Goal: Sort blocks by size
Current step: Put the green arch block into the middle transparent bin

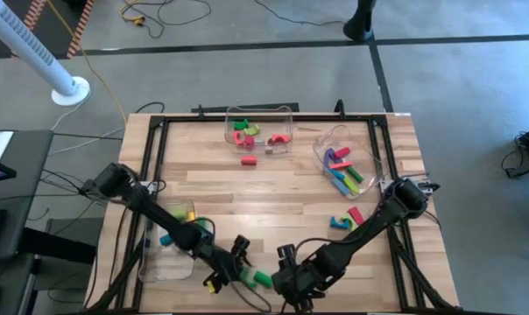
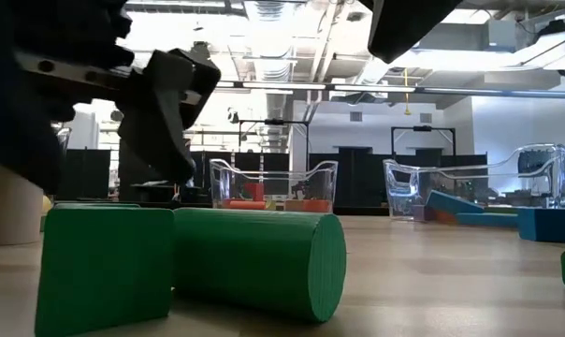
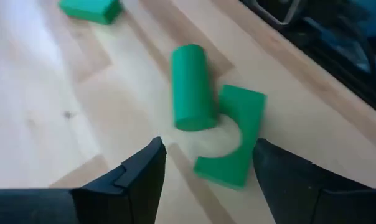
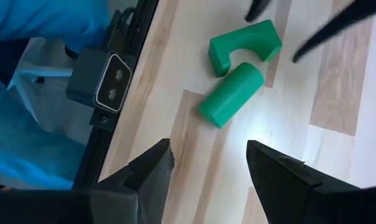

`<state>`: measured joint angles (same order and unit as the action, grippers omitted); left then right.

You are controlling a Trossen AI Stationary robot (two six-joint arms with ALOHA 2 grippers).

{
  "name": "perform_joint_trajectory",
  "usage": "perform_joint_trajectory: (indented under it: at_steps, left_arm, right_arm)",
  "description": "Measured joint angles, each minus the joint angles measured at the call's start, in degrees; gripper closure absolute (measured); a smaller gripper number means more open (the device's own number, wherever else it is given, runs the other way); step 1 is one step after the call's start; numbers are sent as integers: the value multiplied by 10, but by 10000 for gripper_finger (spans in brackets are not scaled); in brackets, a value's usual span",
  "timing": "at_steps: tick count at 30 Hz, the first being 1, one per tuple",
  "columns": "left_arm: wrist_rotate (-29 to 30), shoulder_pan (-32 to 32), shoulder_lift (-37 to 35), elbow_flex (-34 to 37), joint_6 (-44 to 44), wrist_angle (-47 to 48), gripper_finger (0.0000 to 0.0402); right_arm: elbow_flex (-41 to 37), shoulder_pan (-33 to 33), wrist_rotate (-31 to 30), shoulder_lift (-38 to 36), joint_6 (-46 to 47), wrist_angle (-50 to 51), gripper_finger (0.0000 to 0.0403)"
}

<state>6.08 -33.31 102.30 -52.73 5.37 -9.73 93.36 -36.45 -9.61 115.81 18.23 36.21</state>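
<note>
Two dark jointed arms with black cabling, each tool's fingers point(image 3: 144, 171) black wedge-shaped plastic

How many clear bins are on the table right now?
3: one bin at the far edge's middle, one bin far right, and one bin near left, partly hidden under the left arm.

Both arms reach low toward the table's near edge. The left gripper point(image 1: 230, 267) has its fingers spread apart, holding nothing. The right gripper point(image 1: 292, 273), just beside it, is likewise spread and unladen.
</note>
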Motion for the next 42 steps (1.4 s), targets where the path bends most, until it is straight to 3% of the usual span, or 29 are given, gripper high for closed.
perform_joint_trajectory:
  at_steps: [7, 18, 29, 42]
  left_arm:
    - [-71, 16, 12, 12, -13, -1, 170]
    - [-43, 19, 57, 2, -15, -48, 174]
    - [-62, 18, 56, 1, -1, -63, 237]
    - [-86, 18, 56, 1, -3, -62, 267]
  right_arm:
    - [0, -3, 0, 0, 4, 0, 168]
    - [0, -3, -8, 0, 0, 0, 168]
    - [-1, -6, -10, 0, 8, 5, 168]
    - [-1, -7, -10, 0, 27, 15, 168]
